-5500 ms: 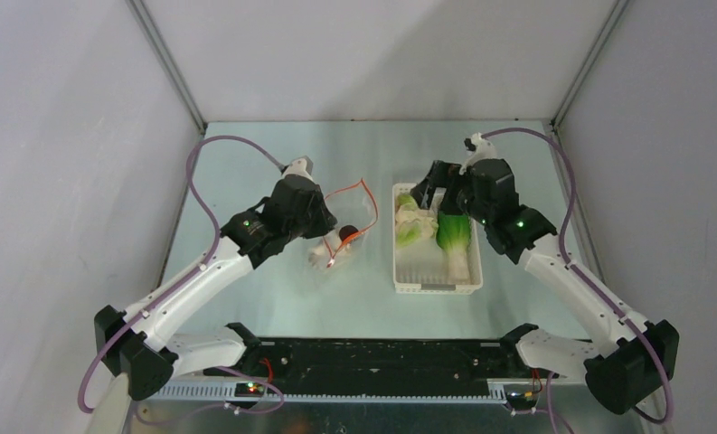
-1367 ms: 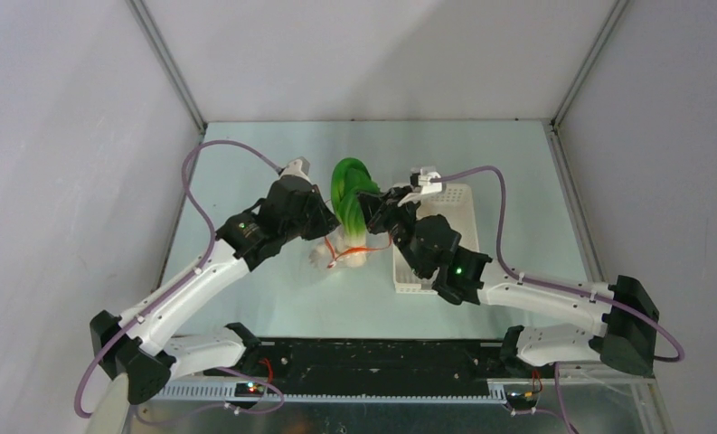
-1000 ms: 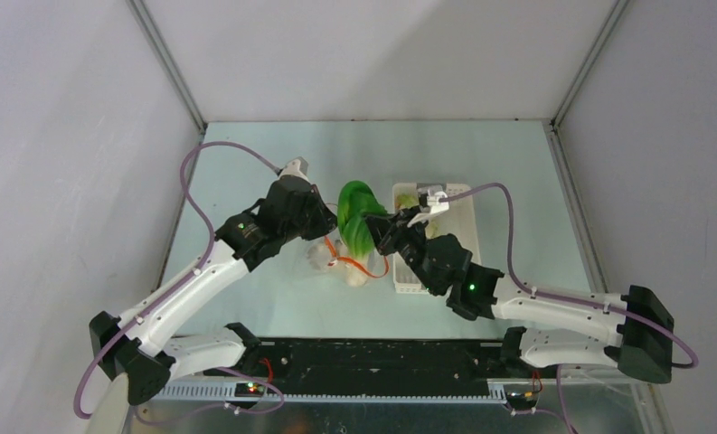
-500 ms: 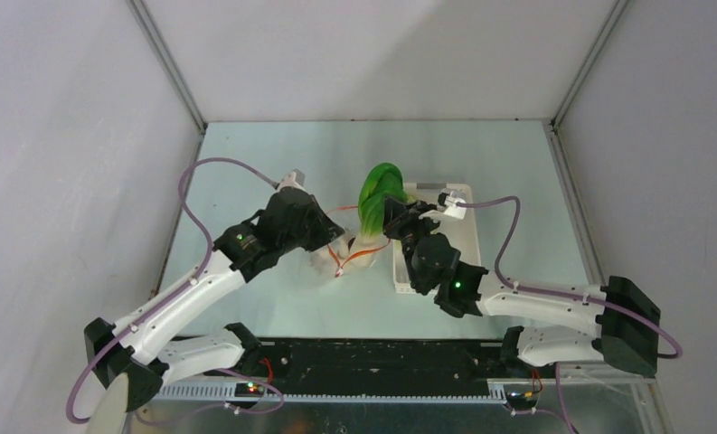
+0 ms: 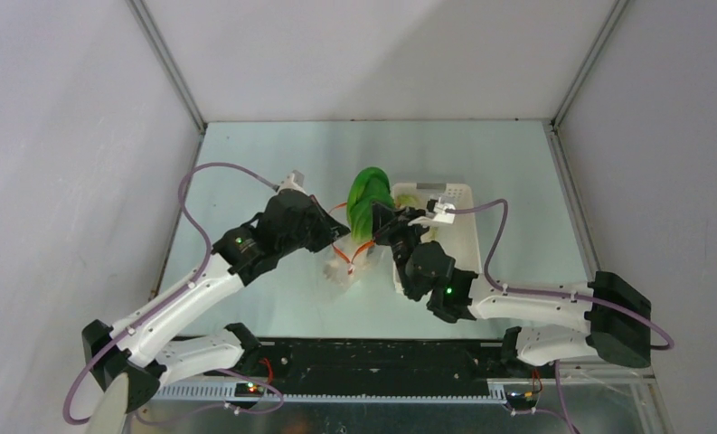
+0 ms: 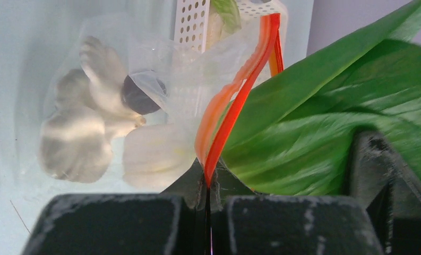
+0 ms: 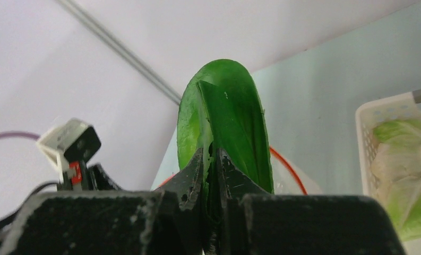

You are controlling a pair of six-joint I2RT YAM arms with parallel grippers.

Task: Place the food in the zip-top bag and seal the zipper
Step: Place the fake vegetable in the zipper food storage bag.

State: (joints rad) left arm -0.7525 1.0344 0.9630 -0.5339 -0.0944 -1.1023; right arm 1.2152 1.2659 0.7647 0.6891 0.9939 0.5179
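Both arms meet at the zip-top bag (image 5: pixel 340 268)
Top view: elbows bent, left gripper (image 5: pixel 338 237) and right gripper (image 5: pixel 379 220) almost touch beside the basket (image 5: pixel 463 231); left wrist: jaws clenched on the zipper (image 6: pixel 234 101), pale lumps (image 6: pixel 91 133) and dark ball (image 6: pixel 139 95) inside the bag; right wrist: jaws pinch the bok choy (image 7: pixel 226 122) leaves, its stem hidden.

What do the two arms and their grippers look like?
The left arm and right arm have white shells, black joint housings and a small green light each. A purple cable loops along each. The left gripper and right gripper are black, with blocky, scuffed fingers.
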